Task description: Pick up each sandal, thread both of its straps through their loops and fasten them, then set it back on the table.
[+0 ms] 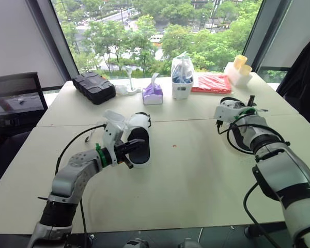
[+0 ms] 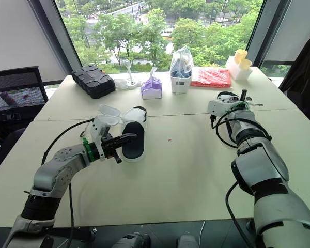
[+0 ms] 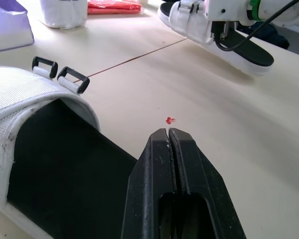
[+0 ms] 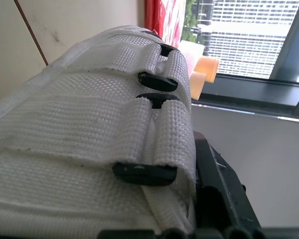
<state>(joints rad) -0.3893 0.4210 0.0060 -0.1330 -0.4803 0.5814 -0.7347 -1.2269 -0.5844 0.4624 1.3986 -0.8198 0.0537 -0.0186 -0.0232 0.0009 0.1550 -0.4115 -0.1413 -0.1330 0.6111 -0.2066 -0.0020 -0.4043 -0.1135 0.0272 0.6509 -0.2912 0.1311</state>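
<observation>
We see the left arm bent at the elbow, its forearm reaching right across the near part of the table. The left gripper hovers over the heel end of the left sandal, its two black fingers pressed together with nothing between them. This sandal lies flat on the table, left of centre, black footbed up. Its white upper is open, and two black loops stand free at its far edge. A small red speck lies on the table just past the gripper.

The right arm stretches forward to the far right, where the right gripper sits against the right sandal. We cannot tell whether it grips it. Both white straps of that sandal pass through their loops and fold back.
</observation>
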